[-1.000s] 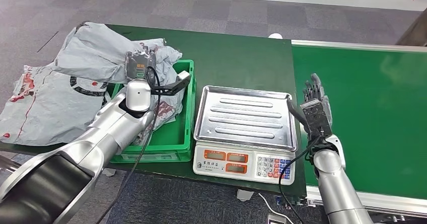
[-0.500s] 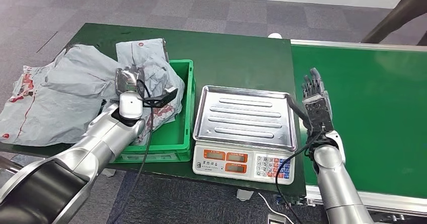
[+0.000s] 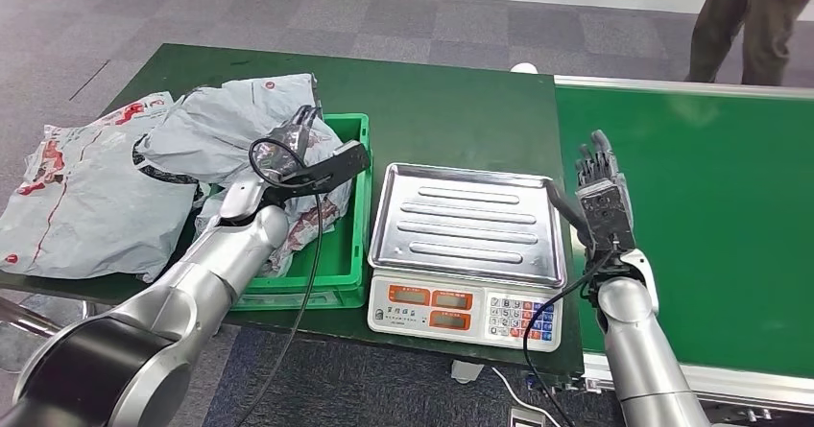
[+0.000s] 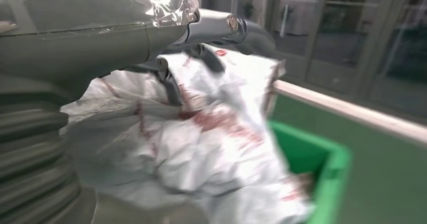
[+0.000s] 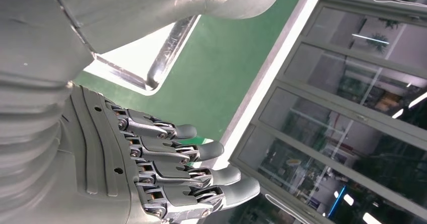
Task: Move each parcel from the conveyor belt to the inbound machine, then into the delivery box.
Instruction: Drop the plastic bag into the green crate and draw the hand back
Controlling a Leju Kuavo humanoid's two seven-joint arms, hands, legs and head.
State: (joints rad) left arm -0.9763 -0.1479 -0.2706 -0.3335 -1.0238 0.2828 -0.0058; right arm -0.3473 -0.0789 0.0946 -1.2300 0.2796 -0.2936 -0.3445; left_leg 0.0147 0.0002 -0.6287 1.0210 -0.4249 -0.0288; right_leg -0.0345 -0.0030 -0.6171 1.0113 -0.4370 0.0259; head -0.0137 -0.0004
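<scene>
My left hand (image 3: 286, 149) hovers over the green delivery box (image 3: 343, 254), fingers spread and holding nothing. In the left wrist view its fingers (image 4: 166, 78) stand above a crumpled grey parcel (image 4: 201, 148) with red marks. That grey parcel (image 3: 230, 125) lies draped over the box's far left edge. Another parcel (image 3: 312, 218) sits inside the box. My right hand (image 3: 603, 192) stands open and upright between the scale (image 3: 467, 221) and the green conveyor belt (image 3: 691, 225). Its straight fingers (image 5: 201, 176) hold nothing. The scale's steel tray is bare.
A large flat grey parcel (image 3: 77, 206) lies on the table left of the box. A person's legs (image 3: 749, 14) stand beyond the belt at the far right. A black cable hangs from my left wrist across the box.
My left hand has let go of the grey parcel, which has settled over the box's edge, and the hand has turned and moved right. A person has stepped in at the far right.
</scene>
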